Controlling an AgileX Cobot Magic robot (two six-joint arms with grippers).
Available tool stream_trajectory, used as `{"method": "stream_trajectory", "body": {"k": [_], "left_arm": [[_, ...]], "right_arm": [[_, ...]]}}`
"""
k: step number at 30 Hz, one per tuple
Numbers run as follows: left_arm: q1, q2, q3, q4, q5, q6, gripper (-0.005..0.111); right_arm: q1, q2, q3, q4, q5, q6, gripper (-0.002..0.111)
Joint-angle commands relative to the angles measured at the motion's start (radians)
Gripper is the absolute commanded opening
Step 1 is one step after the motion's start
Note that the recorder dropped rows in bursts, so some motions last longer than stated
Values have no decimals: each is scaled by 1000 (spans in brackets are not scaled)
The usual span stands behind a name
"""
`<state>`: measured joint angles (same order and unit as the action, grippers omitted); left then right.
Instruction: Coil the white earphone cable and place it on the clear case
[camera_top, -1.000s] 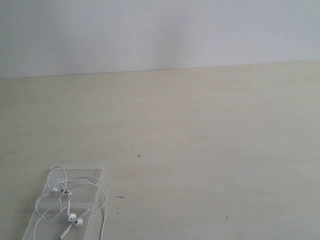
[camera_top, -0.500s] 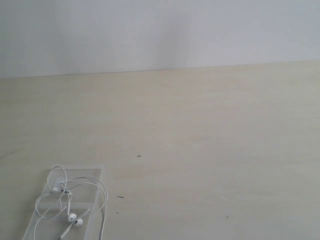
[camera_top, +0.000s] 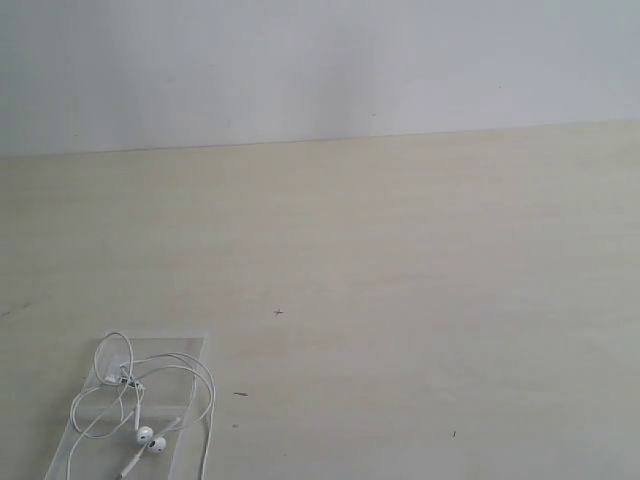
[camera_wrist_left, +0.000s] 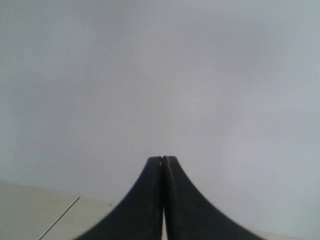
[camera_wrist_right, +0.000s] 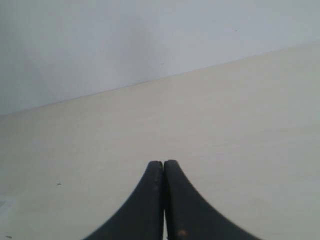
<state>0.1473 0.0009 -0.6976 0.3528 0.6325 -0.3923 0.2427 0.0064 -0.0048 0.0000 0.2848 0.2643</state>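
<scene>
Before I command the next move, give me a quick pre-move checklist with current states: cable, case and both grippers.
1. White earphone cable lying on the clear case: ok, in loose loops.
2. Whole cable inside the case outline: cannot tell; the bottom edge of the exterior view cuts both off.
3. Left gripper empty: ok, jaws shut on nothing.
4. Right gripper empty: ok, jaws shut on nothing.
5. Arms away from the case: ok, neither shows in the exterior view.
</scene>
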Motion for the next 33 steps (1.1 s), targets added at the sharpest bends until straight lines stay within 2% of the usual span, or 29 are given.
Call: {"method": "stream_trajectory", "body": {"k": [1,4,11,14,17,24,30,33], "left_arm": [[19,-1,140,-53,-345,15,0],[51,-1,260,-74,-471,12,0],[106,-1,540,-79,-501,-140,0],[143,-1,629,-79,-522,-217,0],[152,-1,687,-79,-546,-251,0],[152,-1,698,-75,-557,-247,0],[152,-1,698,-79,-632,-364,0],[152,-1,698,-174,-686,-323,0]], "right_arm": [[2,-6,5,-6,-1,1,0],[2,-6,5,-6,-1,1,0],[2,-6,5,-6,-1,1,0],[2,-6,5,-6,-1,1,0],[2,-6,5,-6,-1,1,0],[2,-6,5,-6,-1,1,0],[2,-6,5,-6,-1,1,0],[2,-6,5,-6,-1,1,0]]}}
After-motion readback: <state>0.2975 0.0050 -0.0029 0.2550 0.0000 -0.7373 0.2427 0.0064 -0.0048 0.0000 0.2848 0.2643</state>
